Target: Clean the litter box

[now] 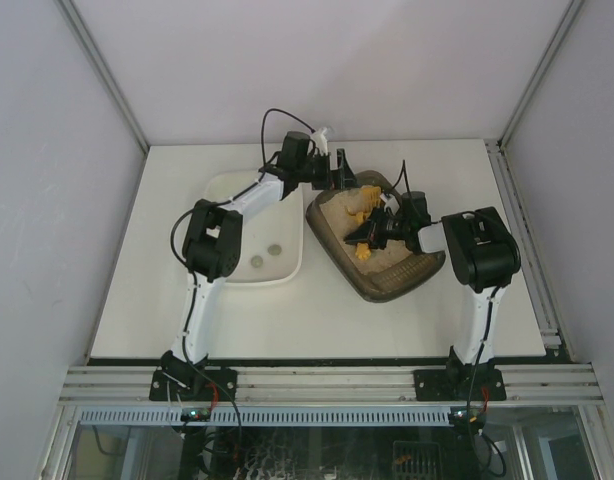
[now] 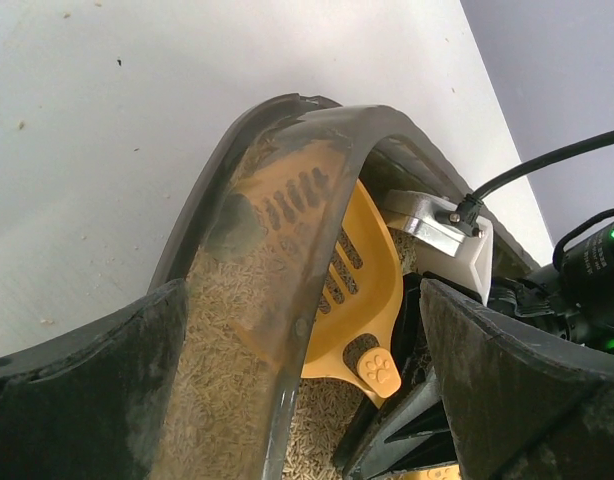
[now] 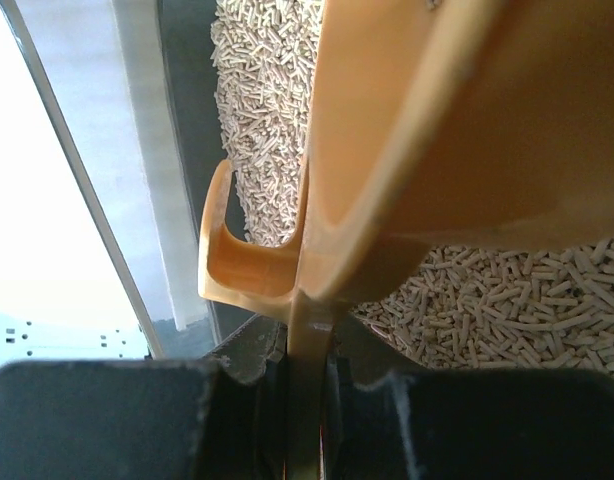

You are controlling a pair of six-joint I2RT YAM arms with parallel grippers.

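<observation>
The dark brown-grey litter box (image 1: 397,280) lies at an angle right of the table's middle, with beige pellet litter (image 3: 507,300) inside. My left gripper (image 1: 339,170) is at its far rim, open. In the left wrist view the gripper (image 2: 297,380) has its jaws wide apart on either side of the box wall (image 2: 277,130). My right gripper (image 1: 382,232) reaches into the box and is shut on the handle of a yellow slotted scoop (image 1: 365,215). The right wrist view shows the handle pinched in the gripper (image 3: 309,400) and the scoop (image 3: 437,130) held over the litter.
A white rounded tub (image 1: 287,272) stands left of the litter box. Two small grey lumps (image 1: 257,261) lie in it. The white table (image 1: 467,320) is closed in by walls at the left, back and right. The two arms meet over the box's far end.
</observation>
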